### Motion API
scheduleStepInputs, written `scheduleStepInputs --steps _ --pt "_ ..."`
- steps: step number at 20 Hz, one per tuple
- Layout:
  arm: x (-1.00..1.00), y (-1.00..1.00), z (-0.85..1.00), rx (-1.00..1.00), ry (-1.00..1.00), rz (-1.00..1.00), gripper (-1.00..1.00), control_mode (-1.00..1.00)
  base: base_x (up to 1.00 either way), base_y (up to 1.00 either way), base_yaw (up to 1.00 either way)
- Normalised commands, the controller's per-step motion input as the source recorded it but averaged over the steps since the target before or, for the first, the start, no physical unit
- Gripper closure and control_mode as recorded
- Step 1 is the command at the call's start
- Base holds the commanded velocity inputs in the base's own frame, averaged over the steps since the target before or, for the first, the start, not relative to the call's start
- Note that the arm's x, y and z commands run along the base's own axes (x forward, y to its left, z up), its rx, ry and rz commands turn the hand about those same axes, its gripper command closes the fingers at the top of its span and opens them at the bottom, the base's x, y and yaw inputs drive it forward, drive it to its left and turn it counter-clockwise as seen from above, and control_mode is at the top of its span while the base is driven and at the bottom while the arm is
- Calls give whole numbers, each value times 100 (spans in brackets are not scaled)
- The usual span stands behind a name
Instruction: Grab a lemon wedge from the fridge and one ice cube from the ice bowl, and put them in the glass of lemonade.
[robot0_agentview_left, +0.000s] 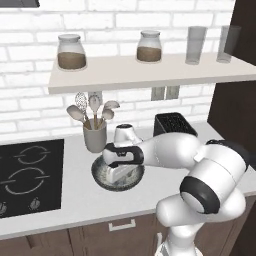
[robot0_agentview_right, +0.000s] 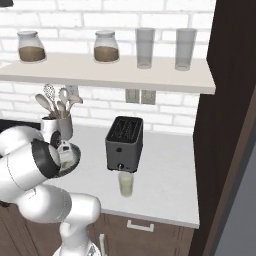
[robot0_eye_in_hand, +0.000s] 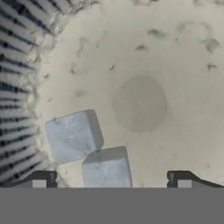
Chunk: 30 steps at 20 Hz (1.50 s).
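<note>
Hovering low inside the ice bowl (robot0_agentview_left: 100, 179), the gripper (robot0_eye_in_hand: 111, 179) stands wide, holding nothing. Judged step: ice pickup. Next, centre on the nearer ice cube (robot0_eye_in_hand: 106, 168), descend and close.

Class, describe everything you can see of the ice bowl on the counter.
The ice bowl is round and shallow, with a dark grey-blue ribbed rim and a speckled cream inside that looks like glazed pottery. It sits upright on the grey counter, just in front of the utensil cup. Two pale grey ice cubes lie on its floor, corners touching. The open claw hangs inside it, over the nearer cube.
</note>
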Motion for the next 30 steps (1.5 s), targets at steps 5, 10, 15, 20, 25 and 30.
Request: scheduleStepInputs --steps 5,10,15,20,25,30 --pt "13 9 -18 0 1 0 -100 -100 0 0 0" --pt "10 9 -20 -1 1 0 -100 -100 0 0 0" --pt "13 8 -23 -1 0 0 -100 -100 0 0 0" --pt "11 14 -35 -3 0 0 100 -100 0 0 0" --pt "7 15 -36 -3 2 0 100 -100 0 0 0" --pt "1 10 -32 -2 4 0 100 -100 0 0 0"
